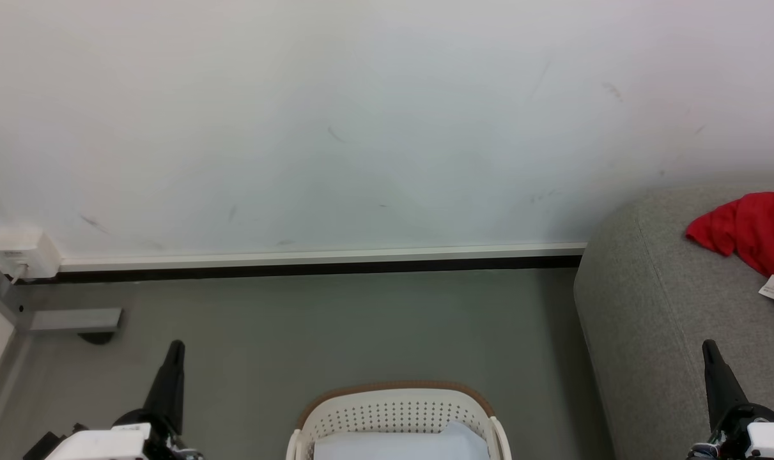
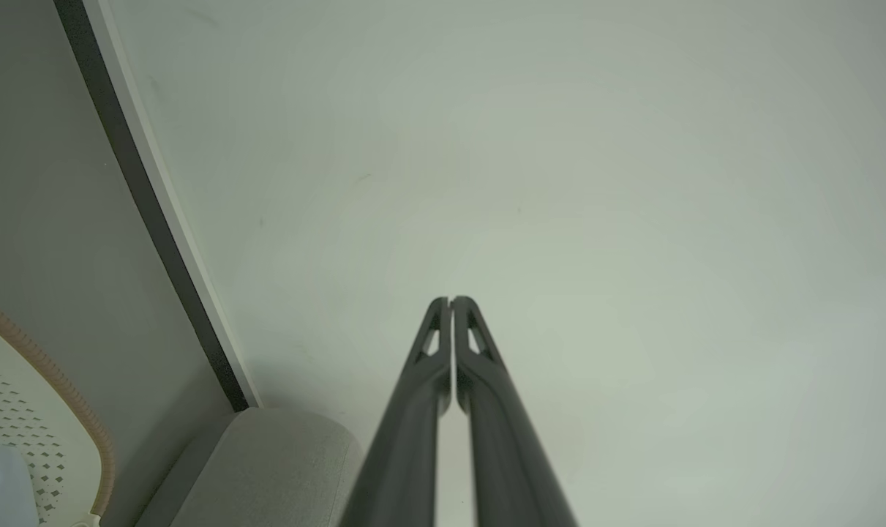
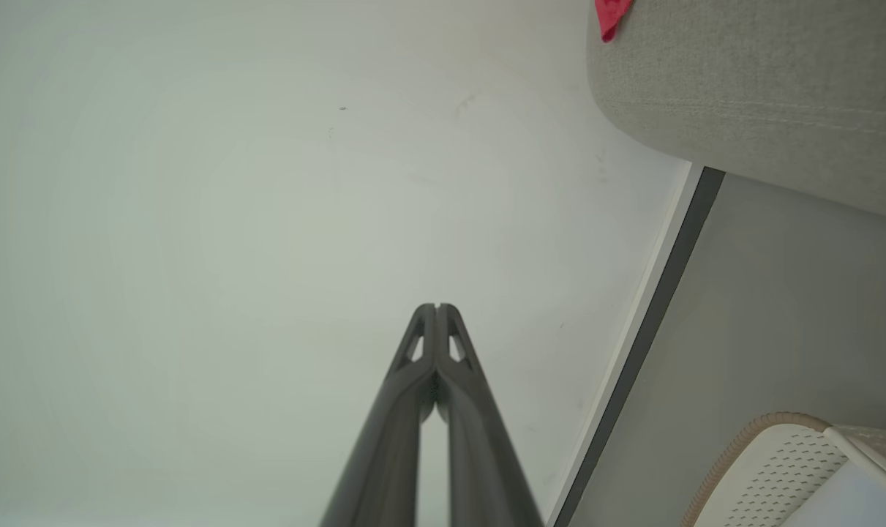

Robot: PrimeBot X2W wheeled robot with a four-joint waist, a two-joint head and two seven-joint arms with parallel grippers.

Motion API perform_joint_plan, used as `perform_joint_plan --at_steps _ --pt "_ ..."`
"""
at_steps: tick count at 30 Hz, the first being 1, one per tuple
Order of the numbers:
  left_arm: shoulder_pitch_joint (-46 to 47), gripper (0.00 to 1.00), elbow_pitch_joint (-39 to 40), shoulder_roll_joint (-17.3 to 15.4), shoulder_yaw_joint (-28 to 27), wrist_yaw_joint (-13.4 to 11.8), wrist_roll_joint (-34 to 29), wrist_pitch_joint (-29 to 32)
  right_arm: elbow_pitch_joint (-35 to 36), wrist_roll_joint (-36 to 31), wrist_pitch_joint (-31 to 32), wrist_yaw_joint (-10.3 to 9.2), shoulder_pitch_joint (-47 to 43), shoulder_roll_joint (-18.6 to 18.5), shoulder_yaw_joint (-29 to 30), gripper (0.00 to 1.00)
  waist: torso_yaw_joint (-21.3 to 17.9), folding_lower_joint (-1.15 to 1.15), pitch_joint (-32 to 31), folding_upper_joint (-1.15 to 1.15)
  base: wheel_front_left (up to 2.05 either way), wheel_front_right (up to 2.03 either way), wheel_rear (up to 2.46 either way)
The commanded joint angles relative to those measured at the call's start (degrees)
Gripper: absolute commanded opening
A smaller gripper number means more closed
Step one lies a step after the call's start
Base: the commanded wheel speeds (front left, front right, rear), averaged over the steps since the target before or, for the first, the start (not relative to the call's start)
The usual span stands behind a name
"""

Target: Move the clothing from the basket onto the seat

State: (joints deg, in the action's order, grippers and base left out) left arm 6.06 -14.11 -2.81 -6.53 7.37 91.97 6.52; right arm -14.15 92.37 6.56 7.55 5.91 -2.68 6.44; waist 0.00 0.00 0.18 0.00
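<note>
In the head view, the red jersey (image 1: 751, 230) lies crumpled on top of the grey seat (image 1: 655, 319) at the right edge, with its white label tag (image 1: 773, 287) hanging at its lower side. The basket (image 1: 393, 412) stands on the floor (image 1: 361, 326) at the bottom centre, just left of the seat, with a pale cloth (image 1: 399, 444) inside it. The left gripper (image 1: 176, 346) and the right gripper (image 1: 708, 346) point up at the lower corners, each drawn to a single dark point and clear of everything.

In the left wrist view, the left gripper (image 2: 450, 300) has its fingers pressed together at the tips, holding nothing and aimed at the bare wall (image 2: 560, 146). The basket (image 2: 18, 410) and a corner of the seat (image 2: 267, 468) sit at lower left.

In the right wrist view, the right gripper (image 3: 437, 307) is likewise pinched closed and empty. A red scrap at the top edge, probably the red jersey (image 3: 611, 15), rests on the seat (image 3: 764, 95). The basket (image 3: 779, 468) sits at lower right.
</note>
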Motion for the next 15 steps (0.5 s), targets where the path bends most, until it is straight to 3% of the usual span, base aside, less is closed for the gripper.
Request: perform_joint_plan --at_steps 1,15 --pt "0.40 0.00 0.15 -0.12 -0.14 0.23 0.81 0.23 0.24 0.10 0.14 -0.12 0.71 -0.38 0.19 0.00 0.00 0.00 0.00 0.00 0.00 0.00 0.00" --pt "0.40 0.00 0.15 -0.12 -0.14 0.23 0.81 0.23 0.24 0.10 0.14 -0.12 0.71 -0.38 0.19 0.00 0.00 0.00 0.00 0.00 0.00 0.00 0.00"
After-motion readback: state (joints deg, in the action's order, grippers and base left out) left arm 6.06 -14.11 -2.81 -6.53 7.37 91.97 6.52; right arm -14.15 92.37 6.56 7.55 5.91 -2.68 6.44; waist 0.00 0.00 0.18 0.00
